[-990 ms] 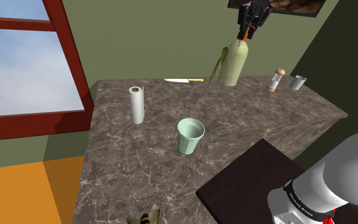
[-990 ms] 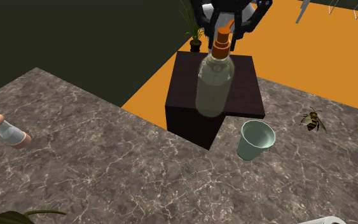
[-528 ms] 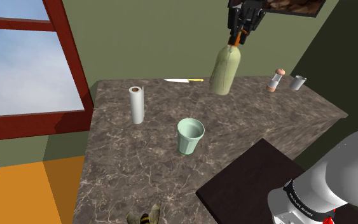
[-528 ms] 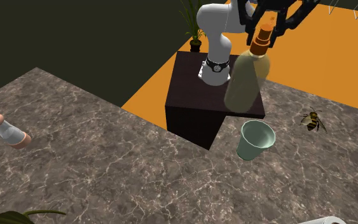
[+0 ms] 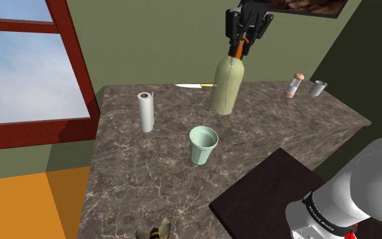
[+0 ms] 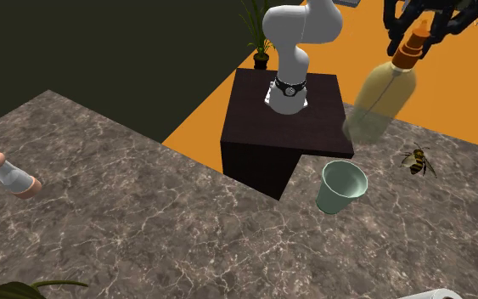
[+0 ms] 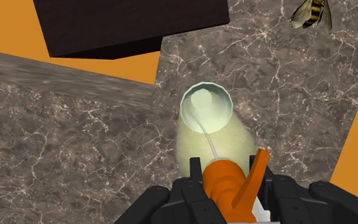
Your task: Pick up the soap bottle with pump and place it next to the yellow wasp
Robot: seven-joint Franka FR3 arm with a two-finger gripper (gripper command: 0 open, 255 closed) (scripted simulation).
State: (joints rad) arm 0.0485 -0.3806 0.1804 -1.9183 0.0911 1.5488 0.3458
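Half the job looks done. The pick-up is in the bag, the placing isn't. The black end effector (image 5: pixel 243 35) is clamped tight on the orange pump (image 5: pixel 237 49) of the soap bottle (image 5: pixel 226 85), and the pale green bottle hangs in mid-air, well clear of the marble-patterned table (image 5: pixel 304 122). It dangles at a slight tilt, with its base swung away from the pump.

From the wrist view, the fingers (image 7: pixel 190 194) pinch the pump from either side and the see-through body drops straight down below them. The yellow wasp (image 7: pixel 311 14) lies off to one side on the table.

In the second exterior view the bottle floats high above the stone, roughly over the stretch between the pale green cup (image 6: pixel 342 187) and the wasp, which sits near the table's edge. The shoulder view puts the cup between bottle and wasp, with the wasp well apart from the bottle at the table's near edge.

What's left, by my reckoning: carry it across to the wasp, bring it down, stand it upright just beside the insect without clipping the cup, then let go.
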